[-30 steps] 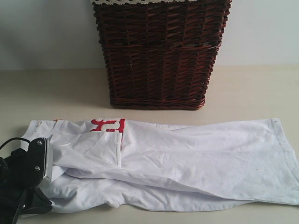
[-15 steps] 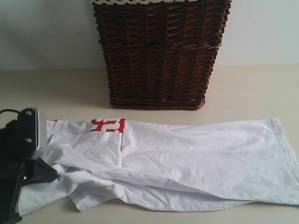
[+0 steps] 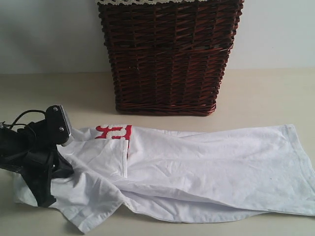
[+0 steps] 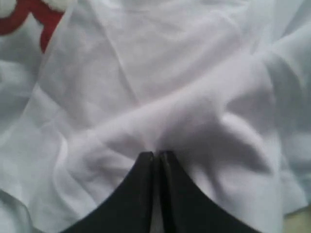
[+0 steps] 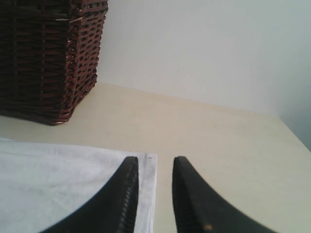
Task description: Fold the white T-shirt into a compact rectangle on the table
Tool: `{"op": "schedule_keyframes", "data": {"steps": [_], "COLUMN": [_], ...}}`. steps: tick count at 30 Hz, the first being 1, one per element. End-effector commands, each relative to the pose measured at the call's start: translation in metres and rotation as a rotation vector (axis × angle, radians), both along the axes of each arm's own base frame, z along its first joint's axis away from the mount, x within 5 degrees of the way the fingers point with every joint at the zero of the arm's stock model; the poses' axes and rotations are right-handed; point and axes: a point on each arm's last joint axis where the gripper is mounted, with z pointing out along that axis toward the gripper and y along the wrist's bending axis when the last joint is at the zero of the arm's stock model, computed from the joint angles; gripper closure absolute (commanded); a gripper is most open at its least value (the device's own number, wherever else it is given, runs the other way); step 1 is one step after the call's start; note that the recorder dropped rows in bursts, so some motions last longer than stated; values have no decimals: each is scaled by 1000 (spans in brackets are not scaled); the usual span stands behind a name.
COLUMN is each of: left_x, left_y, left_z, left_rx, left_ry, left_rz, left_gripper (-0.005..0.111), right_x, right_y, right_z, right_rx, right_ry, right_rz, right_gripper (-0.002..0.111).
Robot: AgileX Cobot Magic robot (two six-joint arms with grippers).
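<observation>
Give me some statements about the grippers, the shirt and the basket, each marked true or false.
1. The left gripper is shut on a fold of the white T-shirt. True.
2. The right gripper grips the shirt's edge. False: its fingers stand apart and hold nothing.
3. The wicker basket stands on the shirt. False: it stands on the table behind it, apart.
4. Red lettering shows on the shirt. True.
5. The shirt is a compact rectangle. False: it lies long and wrinkled.
</observation>
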Motion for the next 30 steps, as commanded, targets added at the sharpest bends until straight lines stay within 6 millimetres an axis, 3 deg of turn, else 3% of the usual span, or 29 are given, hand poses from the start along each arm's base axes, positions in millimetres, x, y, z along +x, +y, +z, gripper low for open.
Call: {"op": "schedule_keyframes", "data": {"steps": [1,7,10,11,13,14,15,18,22,27,29,30], "left_x": [12,14,1,-12,-30,-33,-44,-48,-40,-49,-53,-54], "left_y": [5,4,0,0,3,6,14,28,30,31,31,31], "left_z": [-1,12,39,55,62,58,37,15,18,16,15,15], "left_rx": [26,-14,-123,-155,-162,-144,-68,83,60,83,98,100], "left_ry": [-68,-99,-79,-45,49,77,161,173,89,191,236,242], "left_rz": [125,154,175,159,198,225,283,338,408,413,404,403], "left_gripper": [80,47,46,46,46,46,46,46,46,46,53,68], "right_x": [0,0,0,0,0,0,0,0,0,0,0,0], "right_y": [-1,-1,-1,-1,-1,-1,-1,-1,-1,-1,-1,-1], "right_z": [0,0,0,0,0,0,0,0,0,0,0,0], "right_rx": [-1,-1,-1,-1,-1,-1,-1,-1,-1,-1,-1,-1], "right_ry": [-6,-6,-6,-6,-6,-6,-6,-6,-6,-6,-6,-6], "right_rz": [-8,-8,-8,-8,-8,-8,-8,-8,-8,-8,-8,-8], "right_gripper": [83,83,83,83,83,83,83,83,83,83,83,83]}}
